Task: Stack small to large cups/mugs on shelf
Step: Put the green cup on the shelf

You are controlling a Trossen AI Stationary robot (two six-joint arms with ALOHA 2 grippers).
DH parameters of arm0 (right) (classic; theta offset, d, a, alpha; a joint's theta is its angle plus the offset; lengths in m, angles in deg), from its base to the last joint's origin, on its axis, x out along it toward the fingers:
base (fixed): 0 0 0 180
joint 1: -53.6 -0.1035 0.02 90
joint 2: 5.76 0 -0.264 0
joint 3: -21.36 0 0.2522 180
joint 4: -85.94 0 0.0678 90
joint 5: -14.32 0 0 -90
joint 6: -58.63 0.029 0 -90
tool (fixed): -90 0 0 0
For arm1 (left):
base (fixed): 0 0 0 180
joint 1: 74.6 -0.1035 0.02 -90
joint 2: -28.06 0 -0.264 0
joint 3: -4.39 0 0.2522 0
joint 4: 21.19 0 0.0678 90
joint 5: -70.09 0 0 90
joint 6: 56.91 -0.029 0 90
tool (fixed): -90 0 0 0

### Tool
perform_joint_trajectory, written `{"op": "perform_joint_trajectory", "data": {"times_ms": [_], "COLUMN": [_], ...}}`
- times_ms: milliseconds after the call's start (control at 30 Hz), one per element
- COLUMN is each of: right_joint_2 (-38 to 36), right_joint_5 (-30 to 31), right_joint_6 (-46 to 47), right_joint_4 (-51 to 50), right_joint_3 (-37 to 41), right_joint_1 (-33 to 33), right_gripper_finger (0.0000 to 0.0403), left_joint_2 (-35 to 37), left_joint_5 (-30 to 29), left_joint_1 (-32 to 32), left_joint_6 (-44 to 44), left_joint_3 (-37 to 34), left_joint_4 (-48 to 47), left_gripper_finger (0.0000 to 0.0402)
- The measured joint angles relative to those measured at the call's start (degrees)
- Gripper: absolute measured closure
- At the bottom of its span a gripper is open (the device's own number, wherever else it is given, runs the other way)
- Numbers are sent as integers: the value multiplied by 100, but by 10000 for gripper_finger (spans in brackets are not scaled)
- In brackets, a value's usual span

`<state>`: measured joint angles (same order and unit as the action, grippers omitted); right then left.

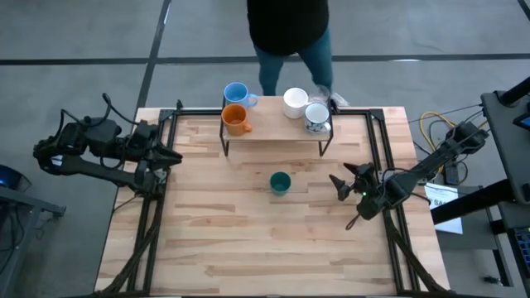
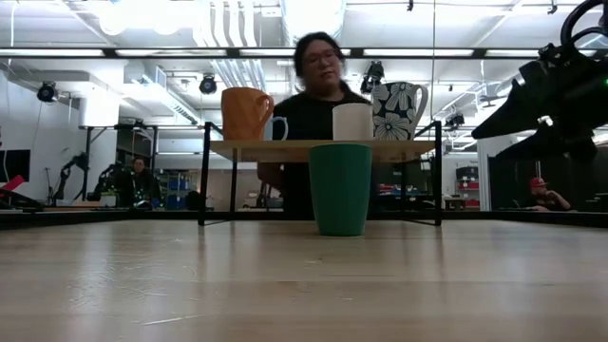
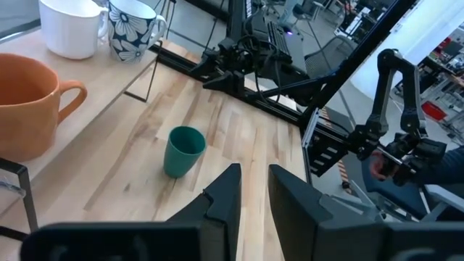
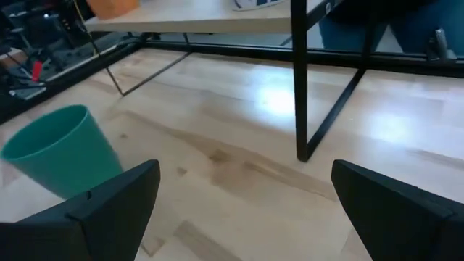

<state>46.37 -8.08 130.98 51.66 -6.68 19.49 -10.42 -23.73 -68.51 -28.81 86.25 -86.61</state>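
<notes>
Green cup [image 1: 280,183] upright on the table [image 1: 248,248], in front of the shelf [image 1: 273,132] and apart from its legs, near mid-table. On the shelf: orange mug [image 1: 236,121] at the left end, blue mug [image 1: 237,94] just behind it, white mug [image 1: 296,103] and flowered mug [image 1: 317,117] side by side toward the right end. No glass seen in any view.

Right gripper [image 1: 341,184] low over the table, to the right of the green cup and clear of it, fingers spread wide, nothing between them; green cup [image 4: 61,148] beside one finger [image 4: 109,206] in the right wrist view. Left gripper [image 1: 170,156] at the table's left edge, well apart from every cup, fingers [image 3: 225,199] narrowly parted, empty.

Person [image 1: 288,33] standing behind the table's far side, close to the shelf.
</notes>
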Motion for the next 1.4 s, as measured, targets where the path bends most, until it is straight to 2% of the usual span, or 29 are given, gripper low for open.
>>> {"op": "perform_joint_trajectory", "data": {"times_ms": [367, 467, 600, 700, 900, 1167, 1400], "right_joint_2": [57, 175, 439, 687, 1366, 2446, 3715], "right_joint_5": [89, -300, -958, -1101, -1551, -1951, -3069], "right_joint_6": [79, 73, -523, -910, -2506, -2671, -3551], "right_joint_4": [6, 10, 189, 961, 2943, 3871, 5842], "right_joint_3": [8, 43, 160, 345, 554, 549, 551], "right_joint_1": [102, 239, 266, 268, 293, 592, 1160], "right_gripper_finger": [3, 3, 3, 3, 3, 3, 3], "left_joint_2": [-15, -20, -33, -33, -33, -33, -22], "left_joint_5": [-5, -9, -9, -9, -9, -7, -5], "left_joint_1": [1, 2, 1, 2, 1, 2, 2], "left_joint_6": [4, 2, 2, 2, 2, -1, -3], "left_joint_3": [-2, -2, -2, -15, -22, -22, -23], "left_joint_4": [13, 13, 15, 15, 17, 17, 17], "left_gripper_finger": [345, 345, 345, 345, 345, 345, 345]}}
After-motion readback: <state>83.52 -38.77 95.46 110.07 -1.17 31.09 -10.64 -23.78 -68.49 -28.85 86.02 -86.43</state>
